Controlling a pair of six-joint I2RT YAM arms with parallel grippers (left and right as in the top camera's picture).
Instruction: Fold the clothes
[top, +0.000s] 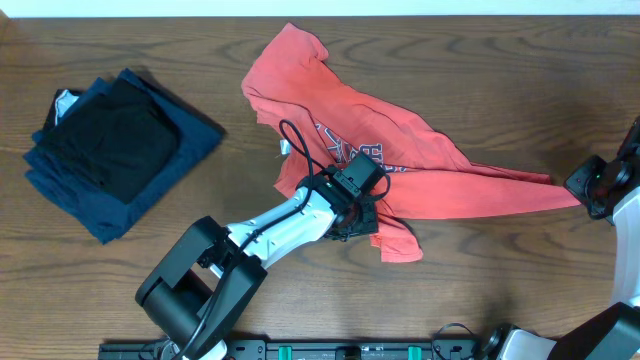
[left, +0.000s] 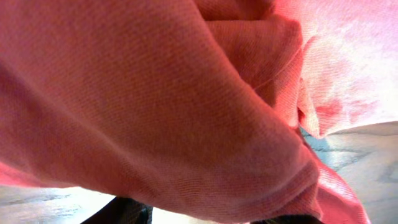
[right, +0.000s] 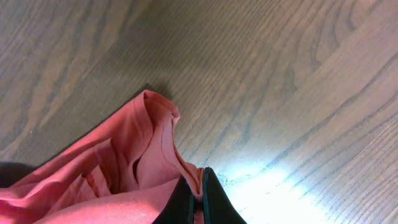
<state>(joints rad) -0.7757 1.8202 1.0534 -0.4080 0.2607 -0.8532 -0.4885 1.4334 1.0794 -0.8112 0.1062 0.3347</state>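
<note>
The right pincer (right: 199, 198) is pressed together on a thin sewn edge of the coral-red T-shirt (top: 340, 100). It is pinching the very tip of a long, pulled-out corner. The left pincer (top: 357, 210) sits down on the middle of the shirt, close to the lettering. Red cloth fills its own camera, so I cannot tell if it is spread or pinching anything. The T-shirt lies crumpled on the worktop (top: 480, 60). It reaches from the right pincer across to the left pincer and bunches up on the far side of that one, away from the robot. It looks soft, light and floppy. I think it will sag and wrinkle wherever it is not held, and a small pinch could slip off. The best places to hold are likely the thick sewn edges: the hem, the sleeve ends and the shoulders. Two holds well apart should pull it flat. There is bare wood all around the right pincer and on either side of the cloth between the two pincers, so there is room to drag and spread the shirt. The far bunch lies near the back edge of the worktop, so pushing that way might tip cloth over. A pile of folded dark clothes (top: 120, 150) sits well off to the left pincer's left and should be easy to stay away from.
</note>
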